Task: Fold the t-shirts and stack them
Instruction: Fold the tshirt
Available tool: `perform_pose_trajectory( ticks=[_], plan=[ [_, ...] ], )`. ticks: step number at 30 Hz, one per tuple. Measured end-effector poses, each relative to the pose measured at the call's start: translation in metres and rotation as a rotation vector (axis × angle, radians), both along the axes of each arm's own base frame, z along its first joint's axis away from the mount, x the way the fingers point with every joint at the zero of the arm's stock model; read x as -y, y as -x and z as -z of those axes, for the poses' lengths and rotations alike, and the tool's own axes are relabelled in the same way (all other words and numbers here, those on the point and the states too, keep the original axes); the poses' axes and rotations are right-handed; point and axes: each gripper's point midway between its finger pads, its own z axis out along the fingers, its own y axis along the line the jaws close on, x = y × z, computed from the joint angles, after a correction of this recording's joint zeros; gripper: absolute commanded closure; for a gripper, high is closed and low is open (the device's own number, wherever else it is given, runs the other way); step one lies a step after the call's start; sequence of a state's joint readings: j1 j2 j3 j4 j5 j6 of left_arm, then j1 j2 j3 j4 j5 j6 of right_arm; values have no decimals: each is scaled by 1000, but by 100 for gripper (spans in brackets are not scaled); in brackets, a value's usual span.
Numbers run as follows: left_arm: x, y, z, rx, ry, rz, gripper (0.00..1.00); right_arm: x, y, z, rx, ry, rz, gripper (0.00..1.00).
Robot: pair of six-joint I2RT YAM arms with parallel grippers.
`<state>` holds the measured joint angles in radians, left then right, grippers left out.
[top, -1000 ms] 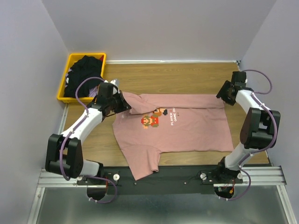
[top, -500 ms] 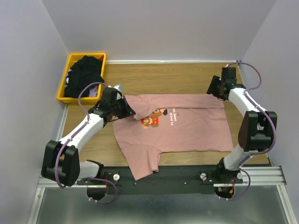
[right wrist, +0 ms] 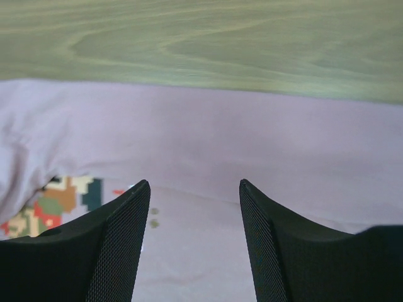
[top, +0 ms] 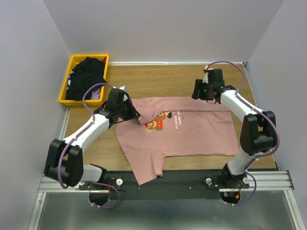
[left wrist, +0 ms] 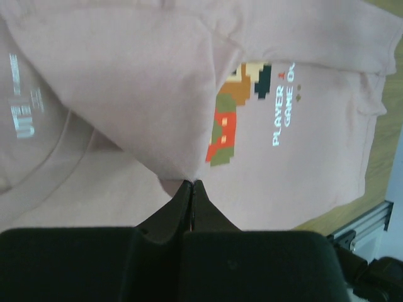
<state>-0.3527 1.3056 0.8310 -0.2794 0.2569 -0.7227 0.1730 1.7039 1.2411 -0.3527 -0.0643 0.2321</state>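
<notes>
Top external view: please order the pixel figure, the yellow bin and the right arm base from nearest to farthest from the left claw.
1. pixel figure, just right of the left claw, on the shirt.
2. yellow bin, back left corner.
3. right arm base, near right edge.

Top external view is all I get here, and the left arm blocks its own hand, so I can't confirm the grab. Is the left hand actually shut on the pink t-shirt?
Observer: Yes. The left wrist view shows the left hand shut on a pinched fold of the pink t-shirt.
Operator: Where on the shirt is it?
Observer: Close to the collar. The printed neck label shows just beside the lifted fold.
Operator: And the right hand?
Observer: The right hand is open with nothing between its fingers. Only pink cloth shows below them, with bare table beyond.
</notes>
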Motion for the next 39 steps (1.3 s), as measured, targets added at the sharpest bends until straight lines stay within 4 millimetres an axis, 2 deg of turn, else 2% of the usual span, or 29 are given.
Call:
perform_pose_trajectory(
  ticks=[2, 3, 8, 10, 13, 16, 20, 24, 29, 35, 39],
  plan=[
    [2, -15, -4, 17, -14, -5, 100, -31, 4, -3, 18, -16, -95, 39],
    [3, -28, -7, 31, -20, -7, 100, -41, 6, -4, 26, -22, -126, 41],
    [8, -93, -25, 111, -40, -20, 100, -118, 28, -12, 77, -44, -359, 46],
    [6, -109, -26, 123, -50, -27, 100, -139, 36, -13, 92, -46, -423, 46],
    [2, -148, -29, 154, -66, -43, 100, -173, 46, -11, 107, -55, -520, 48],
    [1, -175, -23, 166, -81, -46, 100, -197, 46, -3, 119, -59, -576, 50],
    [4, -200, 1, 143, -109, -33, 100, -226, 47, 16, 111, -59, -637, 50],
    [6, -211, 26, 110, -130, -18, 100, -257, 48, 28, 117, -56, -696, 53],
    [6, -212, 45, 78, -143, -10, 100, -289, 43, 32, 146, -60, -747, 56],
    [7, -211, 49, 69, -137, -3, 100, -314, 31, 43, 170, -68, -765, 56],
    [8, -211, 50, 70, -137, -2, 100, -319, 25, 55, 164, -64, -760, 56]
  ],
)
